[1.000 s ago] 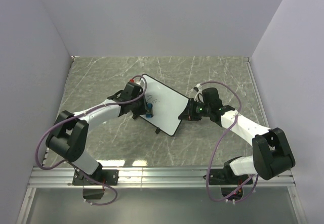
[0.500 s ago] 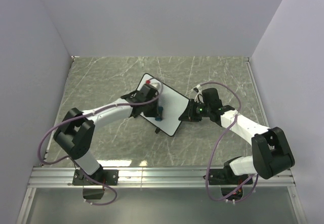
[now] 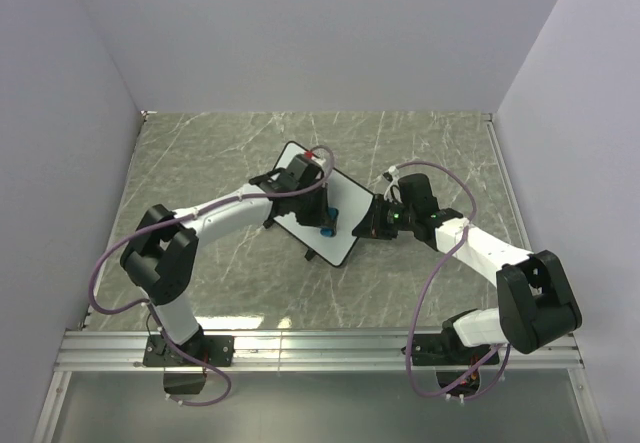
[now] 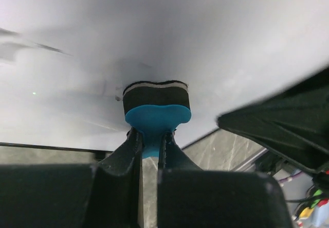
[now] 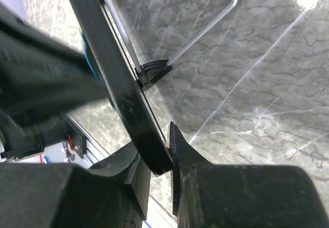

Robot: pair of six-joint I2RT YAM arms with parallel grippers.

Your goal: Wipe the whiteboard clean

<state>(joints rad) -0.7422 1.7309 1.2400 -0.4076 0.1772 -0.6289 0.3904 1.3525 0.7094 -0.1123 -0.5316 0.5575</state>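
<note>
White whiteboard (image 4: pixel 154 32), blue eraser (image 4: pixel 157 116) touching

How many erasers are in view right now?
1. The blue eraser is pinched in the left gripper and pressed against the whiteboard. The arms cover part of the board, so another could be hidden.

We note the top camera looks down from behind both arms. Wrist cameras sit close behind the left gripper (image 4: pixel 150 138) and right gripper (image 5: pixel 158 156), all sharing the whiteboard (image 3: pixel 348 211).
</note>
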